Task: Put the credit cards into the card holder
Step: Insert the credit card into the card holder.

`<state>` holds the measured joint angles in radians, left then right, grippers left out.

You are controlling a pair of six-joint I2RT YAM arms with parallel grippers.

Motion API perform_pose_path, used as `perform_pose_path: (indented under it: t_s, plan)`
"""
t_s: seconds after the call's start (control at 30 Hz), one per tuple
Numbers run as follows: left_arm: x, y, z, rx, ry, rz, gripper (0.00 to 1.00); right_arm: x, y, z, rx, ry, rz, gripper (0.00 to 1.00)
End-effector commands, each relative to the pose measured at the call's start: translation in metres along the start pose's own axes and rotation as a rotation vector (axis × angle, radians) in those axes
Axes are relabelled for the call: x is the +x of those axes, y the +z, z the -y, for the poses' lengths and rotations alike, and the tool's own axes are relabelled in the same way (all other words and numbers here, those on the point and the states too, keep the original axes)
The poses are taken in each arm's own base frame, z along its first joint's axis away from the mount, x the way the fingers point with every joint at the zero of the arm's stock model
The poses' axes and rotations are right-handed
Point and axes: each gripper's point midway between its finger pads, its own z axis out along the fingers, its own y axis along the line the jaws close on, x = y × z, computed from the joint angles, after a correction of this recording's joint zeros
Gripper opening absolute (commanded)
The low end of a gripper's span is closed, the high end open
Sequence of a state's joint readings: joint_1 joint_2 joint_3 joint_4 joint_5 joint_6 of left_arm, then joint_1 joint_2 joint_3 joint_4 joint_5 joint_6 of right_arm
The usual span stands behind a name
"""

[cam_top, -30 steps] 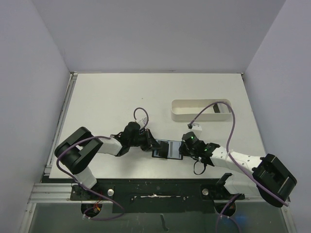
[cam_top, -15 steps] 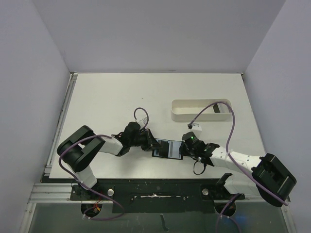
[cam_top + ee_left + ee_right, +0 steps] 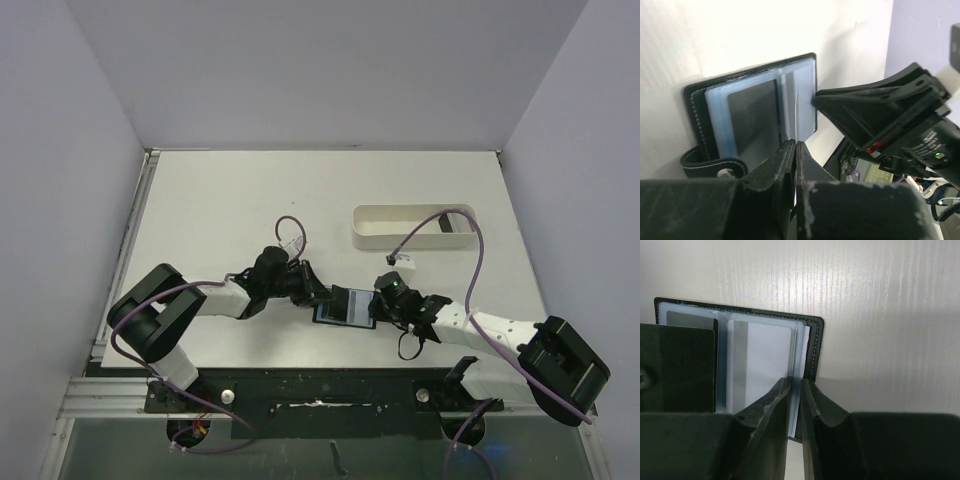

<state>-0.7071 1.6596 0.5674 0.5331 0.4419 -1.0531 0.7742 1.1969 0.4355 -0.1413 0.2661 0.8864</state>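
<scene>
Nearest in the top view, the two arm bases sit at the desk's point(image 3: 220, 200) front edge, partly cut off by the mounting rail. The arms reach in toward each other.

Between them, near the front middle of the desk, the card holder point(image 3: 347, 306) lies open and flat. The left end effector point(image 3: 318, 296) meets it from the left and the right end effector point(image 3: 380, 303) from the right. From above both sets of fingers are too dark and small to read.

The left wrist view is clearer. The fingers are pressed together on a credit card point(image 3: 797, 112), which shows only as a thin pale edge-on line, so its face cannot be seen. Its far end stands over the holder's middle; whether it has entered a pocket cannot be told. A dark card point(image 3: 752, 117) lies in the left sleeve. The snap tab point(image 3: 710, 164) curls out at the near left corner, partly hidden by the fingers.

In the right wrist view the fingers are nearly together, clamped on the right edge of the holder's pale sleeves. The holder's near and left parts are mostly hidden by the dark card and the fingers.

Further back and to the right, well apart from the holder, is a long white tray point(image 3: 380, 240). A purple cable point(image 3: 470, 250) crosses it, and what it contains cannot be made out.
</scene>
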Motion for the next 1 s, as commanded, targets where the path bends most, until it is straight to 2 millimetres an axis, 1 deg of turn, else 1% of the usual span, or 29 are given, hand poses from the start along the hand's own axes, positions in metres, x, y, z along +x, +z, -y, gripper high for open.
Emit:
perform_pose_path:
  t_s: [0.0,0.47,0.63,0.97]
  plan:
    - [-0.022,-0.005,0.038,0.081,0.084,0.058,0.0,-0.002,0.001,-0.001,-0.003,0.001,0.02,0.15]
    - [-0.012,0.007,0.014,0.061,0.072,0.021,0.0,-0.004,-0.002,-0.001,-0.006,0.002,0.027,0.15]
    - [-0.012,0.01,0.005,0.042,0.066,0.017,0.0,-0.005,-0.003,-0.001,-0.007,0.001,0.03,0.15]
    - [-0.01,0.015,-0.002,0.029,0.067,0.007,0.0,-0.006,-0.005,-0.001,-0.005,0.0,0.036,0.15]
